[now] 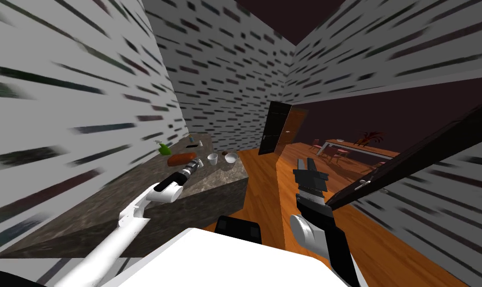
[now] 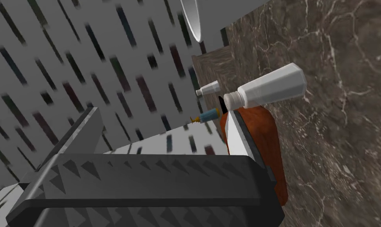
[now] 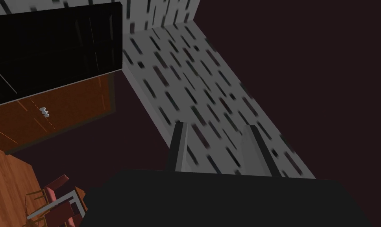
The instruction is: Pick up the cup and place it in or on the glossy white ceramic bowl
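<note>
A small white cup (image 1: 212,158) stands on the brown marble counter (image 1: 110,199) near its far end. A white bowl (image 1: 230,158) sits just to the cup's right. My left gripper (image 1: 199,163) hovers over the counter just left of the cup, open with nothing between its fingers (image 2: 235,134). In the left wrist view the left gripper (image 2: 161,111) points past a red-brown loaf (image 2: 264,130) and a standing white bottle (image 2: 272,86). My right gripper (image 1: 306,162) is raised over the wooden floor. In its wrist view the right gripper (image 3: 215,126) is partly open and holds nothing.
A red-brown loaf (image 1: 181,159) and a green bottle (image 1: 163,148) lie left of my left gripper. A smaller white bottle (image 2: 208,88) and a blue-yellow item (image 2: 205,116) lie further along. A dark open door (image 1: 277,127) stands beyond the counter's end. A door edge (image 1: 409,159) is close on the right.
</note>
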Controlling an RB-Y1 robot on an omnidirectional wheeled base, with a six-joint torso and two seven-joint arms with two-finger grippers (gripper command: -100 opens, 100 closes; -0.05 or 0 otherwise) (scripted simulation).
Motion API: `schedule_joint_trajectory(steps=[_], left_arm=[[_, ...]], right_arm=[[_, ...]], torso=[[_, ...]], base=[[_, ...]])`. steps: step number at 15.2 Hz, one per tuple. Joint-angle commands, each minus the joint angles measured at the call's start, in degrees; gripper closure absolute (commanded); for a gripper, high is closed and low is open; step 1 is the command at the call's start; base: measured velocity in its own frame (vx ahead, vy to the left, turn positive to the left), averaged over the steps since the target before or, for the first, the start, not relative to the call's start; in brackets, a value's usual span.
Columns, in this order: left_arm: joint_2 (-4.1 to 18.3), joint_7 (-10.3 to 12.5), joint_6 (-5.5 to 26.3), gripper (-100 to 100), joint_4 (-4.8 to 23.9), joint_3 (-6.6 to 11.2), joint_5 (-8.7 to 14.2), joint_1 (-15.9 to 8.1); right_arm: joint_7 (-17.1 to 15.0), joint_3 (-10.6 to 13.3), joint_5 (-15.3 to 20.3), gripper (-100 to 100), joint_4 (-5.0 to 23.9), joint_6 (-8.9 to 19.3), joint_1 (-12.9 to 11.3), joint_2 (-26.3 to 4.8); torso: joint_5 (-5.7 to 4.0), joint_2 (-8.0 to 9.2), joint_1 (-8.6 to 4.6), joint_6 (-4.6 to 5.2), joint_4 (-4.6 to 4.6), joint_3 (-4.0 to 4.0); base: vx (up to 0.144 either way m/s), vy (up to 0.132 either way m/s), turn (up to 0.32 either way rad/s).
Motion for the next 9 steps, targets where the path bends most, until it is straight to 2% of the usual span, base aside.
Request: schedule_joint_trajectory(steps=[1,3,4,6,7,8,9], left_arm=[[0.9,0.0,2.9,-100,0.9,0.75,0.9,-0.6],[0.9,0.0,4.0,-100,0.9,0.75,0.9,-0.6],[2.6,0.0,6.2,-100,2.4,1.95,2.4,-1.4],[2.6,0.0,8.3,-100,2.4,1.95,2.4,-1.4],[2.6,0.0,8.3,-100,2.4,1.95,2.4,-1.4],[4.3,0.1,10.5,-100,3.9,3.15,3.9,-2.2],[4.3,0.1,11.7,-100,3.9,3.15,3.9,-2.2]], right_arm=[[0.0,0.0,0.0,0,0.0,0.0,0.0,0.0],[0.0,0.0,0.0,0,0.0,0.0,0.0,0.0],[0.0,0.0,0.0,0,0.0,0.0,0.0,0.0],[0.0,0.0,0.0,0,0.0,0.0,0.0,0.0],[0.0,0.0,0.0,0,0.0,0.0,0.0,0.0],[0.0,0.0,0.0,0,0.0,0.0,0.0,0.0],[0.0,0.0,0.0,0,0.0,0.0,0.0,0.0]], torso=[[0.0,0.0,0.0,0.0,0.0,0.0],[0.01,0.0,-0.01,-0.02,0.0,0.01],[0.01,-0.02,-0.02,-0.04,0.0,-0.01],[0.0,0.0,-0.02,0.0,0.0,0.0],[0.01,0.0,0.0,-0.02,0.0,0.0],[0.01,-0.01,0.01,-0.04,0.0,-0.01],[0.01,0.0,0.02,0.0,0.0,0.0]], base=[[-0.018,-0.01,-0.215],[0.001,-0.014,-0.061],[-0.006,-0.023,-0.18],[-0.009,-0.01,-0.156],[0.0,0.0,0.0],[-0.009,-0.005,-0.133],[-0.015,0.005,-0.149]])
